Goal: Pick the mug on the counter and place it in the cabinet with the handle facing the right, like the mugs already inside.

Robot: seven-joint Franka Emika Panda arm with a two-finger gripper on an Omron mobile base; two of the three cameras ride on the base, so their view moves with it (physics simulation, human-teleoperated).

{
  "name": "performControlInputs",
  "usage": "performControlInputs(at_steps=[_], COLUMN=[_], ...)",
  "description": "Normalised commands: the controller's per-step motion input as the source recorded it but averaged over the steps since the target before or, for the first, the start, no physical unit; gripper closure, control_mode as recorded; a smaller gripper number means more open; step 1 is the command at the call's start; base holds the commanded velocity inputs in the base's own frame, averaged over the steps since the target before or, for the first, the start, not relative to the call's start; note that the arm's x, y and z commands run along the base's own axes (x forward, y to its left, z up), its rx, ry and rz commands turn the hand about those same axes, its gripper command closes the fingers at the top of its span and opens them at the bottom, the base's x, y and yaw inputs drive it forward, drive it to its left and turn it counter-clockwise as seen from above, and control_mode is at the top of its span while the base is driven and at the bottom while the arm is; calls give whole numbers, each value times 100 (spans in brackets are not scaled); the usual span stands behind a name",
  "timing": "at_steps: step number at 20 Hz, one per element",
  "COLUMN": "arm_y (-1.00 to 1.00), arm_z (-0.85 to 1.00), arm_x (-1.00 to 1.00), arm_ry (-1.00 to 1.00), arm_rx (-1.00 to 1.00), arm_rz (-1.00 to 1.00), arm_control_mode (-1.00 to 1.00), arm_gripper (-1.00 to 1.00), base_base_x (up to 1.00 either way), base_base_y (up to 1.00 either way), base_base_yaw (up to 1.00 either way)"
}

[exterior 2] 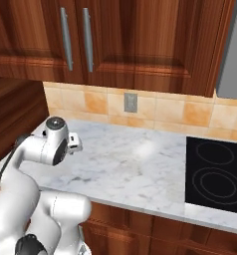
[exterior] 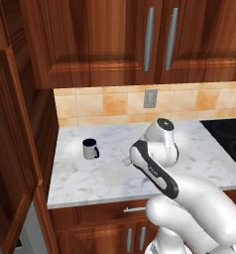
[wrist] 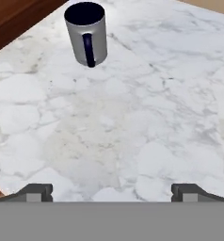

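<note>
1. The mug (wrist: 86, 33) is seen upright on the surface (wrist: 147, 117), near its left edge, beside the cabinet (exterior: 13, 163); its handle (wrist: 89, 49) is turned toward the hand camera.
2. The fingers (wrist: 38, 192) are spread wide, well short of the mug, nothing held.
3. The mug could be tipped if the handle is struck on approach.
4. If the handle's direction is not tracked, a wrong orientation inside the cabinet may result.

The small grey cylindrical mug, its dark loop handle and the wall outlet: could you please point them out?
small grey cylindrical mug (wrist: 97, 40), hand view, grey side wall.
dark loop handle (wrist: 89, 49), hand view, middle of loop.
wall outlet (exterior: 150, 98), left base view, plate centre.
</note>
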Motion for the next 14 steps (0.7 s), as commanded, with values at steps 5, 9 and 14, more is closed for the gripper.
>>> performControlInputs(at_steps=[5,9,14], arm_y=[56,41,39], arm_z=[-1,-11,-6], arm_x=[66,71,45], arm_ry=[0,-1,-2], arm_rx=[-9,-1,-2], arm_rz=[-5,-1,-3], arm_control_mode=[-100,-100,-100], arm_gripper=[-100,-100,-100], base_base_x=[0,0,0], base_base_y=[0,0,0], base_base_yaw=[0,0,0])
